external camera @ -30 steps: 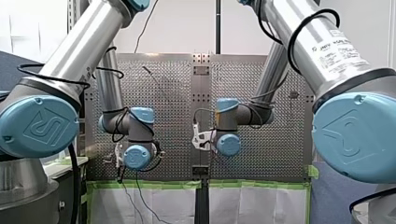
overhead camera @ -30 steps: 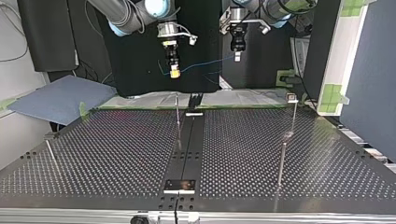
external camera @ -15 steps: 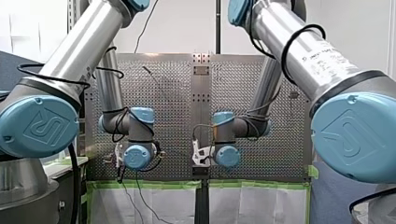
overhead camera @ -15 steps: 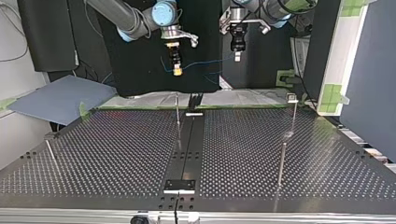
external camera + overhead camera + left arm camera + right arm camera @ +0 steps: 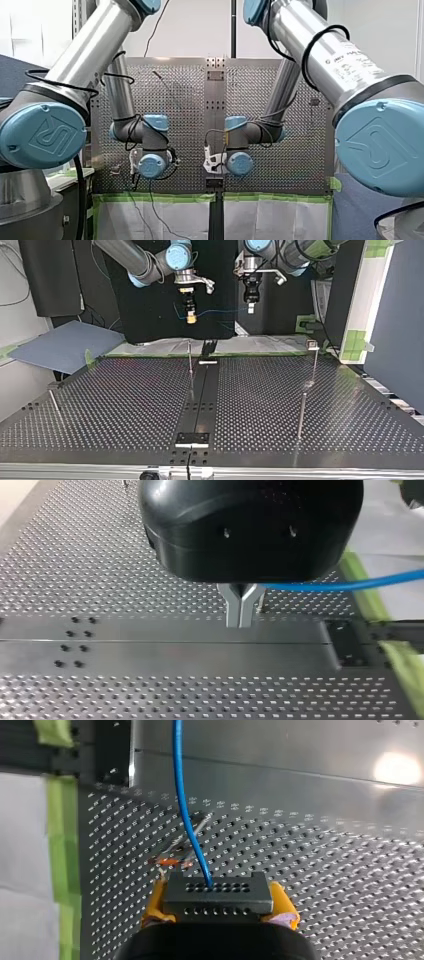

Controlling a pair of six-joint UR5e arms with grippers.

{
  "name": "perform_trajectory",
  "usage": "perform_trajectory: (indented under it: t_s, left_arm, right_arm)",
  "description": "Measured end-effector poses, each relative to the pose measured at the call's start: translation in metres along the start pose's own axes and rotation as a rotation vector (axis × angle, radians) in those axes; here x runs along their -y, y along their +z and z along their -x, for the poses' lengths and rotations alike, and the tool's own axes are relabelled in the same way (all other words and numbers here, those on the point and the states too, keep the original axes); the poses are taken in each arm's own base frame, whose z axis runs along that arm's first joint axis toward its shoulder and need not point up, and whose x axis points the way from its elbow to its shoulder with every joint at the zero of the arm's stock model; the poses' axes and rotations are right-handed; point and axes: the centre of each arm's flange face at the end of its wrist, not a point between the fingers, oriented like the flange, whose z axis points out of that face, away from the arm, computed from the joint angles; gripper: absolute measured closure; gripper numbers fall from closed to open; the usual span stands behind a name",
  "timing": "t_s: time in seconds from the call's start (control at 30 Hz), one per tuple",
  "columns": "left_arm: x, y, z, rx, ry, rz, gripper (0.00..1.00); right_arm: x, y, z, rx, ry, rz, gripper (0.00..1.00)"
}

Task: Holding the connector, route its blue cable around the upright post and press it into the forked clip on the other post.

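Over the last second both wrists have drifted toward each other high over the perforated table (image 5: 125,405). The span of blue cable (image 5: 220,311) hanging between them has shortened a little, and neither wrist has come near the posts. On that reading the routing has not begun and the arms are only lining up.

The right gripper (image 5: 218,906) has its yellow pads (image 5: 154,904) pinching the dark connector (image 5: 218,892) from both sides. The cable leaves the connector's face and runs straight ahead of those jaws. The left gripper (image 5: 241,622) has its metal fingers pressed together at the tips. The cable meets them well above the tips, seems nipped there, and trails off to one side.

The upright post (image 5: 190,362) stands below the right jaws, well apart from them. The other post (image 5: 314,362), whose head is too small to make out as forked, stands below and beyond the left jaws.

A printed label (image 5: 350,59) on the right arm's tube is too small to read surely. The blue joint caps (image 5: 42,137) carry an embossed emblem.
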Motion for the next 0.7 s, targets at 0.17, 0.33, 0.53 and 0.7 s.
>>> perform_trajectory:
  t_s: [0.17, 0.33, 0.53, 0.7]
  left_arm:
    - [0.005, 0.020, 0.022, 0.039, -0.032, 0.014, 1.00]
    - [0.004, 0.027, 0.040, 0.053, -0.080, 0.037, 1.00]
    - [0.002, 0.035, 0.064, 0.073, -0.143, 0.067, 1.00]
    - [-0.002, 0.051, 0.087, 0.107, -0.197, 0.115, 1.00]
  right_arm:
    - [0.005, 0.003, -0.029, -0.054, 0.058, -0.032, 1.00]
    - [0.004, 0.007, -0.060, -0.107, 0.091, -0.049, 1.00]
    - [0.003, 0.017, -0.101, -0.156, 0.107, -0.048, 1.00]
    - [0.001, 0.022, -0.137, -0.191, 0.120, -0.051, 1.00]
